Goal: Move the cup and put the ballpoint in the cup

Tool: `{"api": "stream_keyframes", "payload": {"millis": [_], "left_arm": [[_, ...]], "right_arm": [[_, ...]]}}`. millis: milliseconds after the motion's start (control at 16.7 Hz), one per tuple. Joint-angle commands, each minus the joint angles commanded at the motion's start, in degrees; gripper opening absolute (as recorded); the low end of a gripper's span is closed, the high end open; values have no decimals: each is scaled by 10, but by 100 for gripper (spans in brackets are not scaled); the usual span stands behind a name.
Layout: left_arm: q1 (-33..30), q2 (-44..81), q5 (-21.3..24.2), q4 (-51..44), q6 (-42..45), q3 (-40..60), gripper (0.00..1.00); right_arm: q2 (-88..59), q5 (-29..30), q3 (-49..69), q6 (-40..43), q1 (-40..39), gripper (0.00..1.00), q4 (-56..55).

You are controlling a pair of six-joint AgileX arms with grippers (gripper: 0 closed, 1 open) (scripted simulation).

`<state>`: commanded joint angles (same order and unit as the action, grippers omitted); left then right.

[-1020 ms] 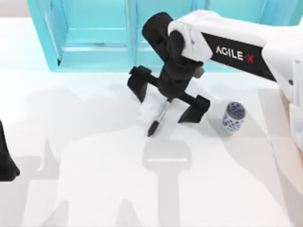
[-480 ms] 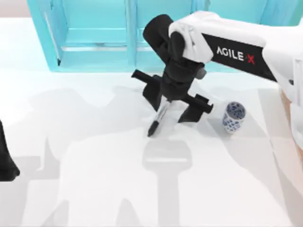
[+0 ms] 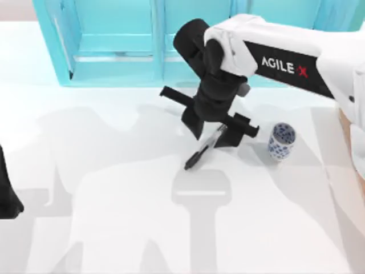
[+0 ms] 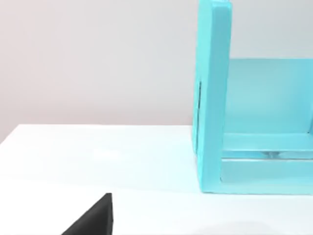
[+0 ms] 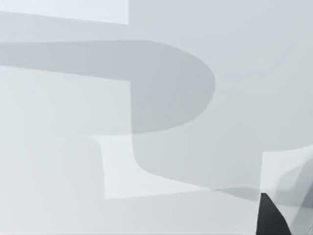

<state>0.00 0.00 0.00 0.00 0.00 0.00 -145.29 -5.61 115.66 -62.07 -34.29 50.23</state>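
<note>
— So, where is the right gripper (image 3: 212,129)?

— Over the middle of the white table (image 3: 114,217), a little toward the far side, hanging from the right arm that reaches in from the right edge. Its two black fingers (image 3: 193,121) are closing onto the ballpoint (image 3: 204,149).

— And how does the ballpoint lie against it?

— Its upper end is between the fingers; the rest slants out toward the near left, with the black tip low over the table. Whether that tip touches the surface, I cannot tell.

— The cup (image 3: 282,141)?

— Upright on the table, near the gripper on its right, apart from it and from the ballpoint.

— The left arm?

— Parked at the table's left edge; its left gripper (image 3: 8,197) shows as a dark shape, and whether it is open I cannot tell. A turquoise cabinet (image 3: 114,51) stands along the far side.
</note>
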Motion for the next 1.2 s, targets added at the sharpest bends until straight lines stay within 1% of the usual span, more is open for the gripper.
{"api": "stream_keyframes", "payload": {"millis": [60, 120, 240, 360, 720, 840, 1200], "left_arm": [[0, 0, 0, 0, 0, 0, 100], [0, 0, 0, 0, 0, 0, 100], [0, 0, 0, 0, 0, 0, 100], [0, 0, 0, 0, 0, 0, 100], [0, 0, 0, 0, 0, 0, 100], [0, 0, 0, 0, 0, 0, 100], [0, 0, 0, 0, 0, 0, 100]], "right_arm": [[0, 0, 0, 0, 0, 0, 0], [49, 21, -11, 21, 6, 0, 43], [58, 20, -21, 19, 4, 0, 47], [90, 20, -50, 7, -7, 0, 61], [260, 29, -157, -45, -64, 0, 108], [281, 32, -168, -55, -74, 0, 114], [281, 36, -171, -51, -73, 0, 108]]}}
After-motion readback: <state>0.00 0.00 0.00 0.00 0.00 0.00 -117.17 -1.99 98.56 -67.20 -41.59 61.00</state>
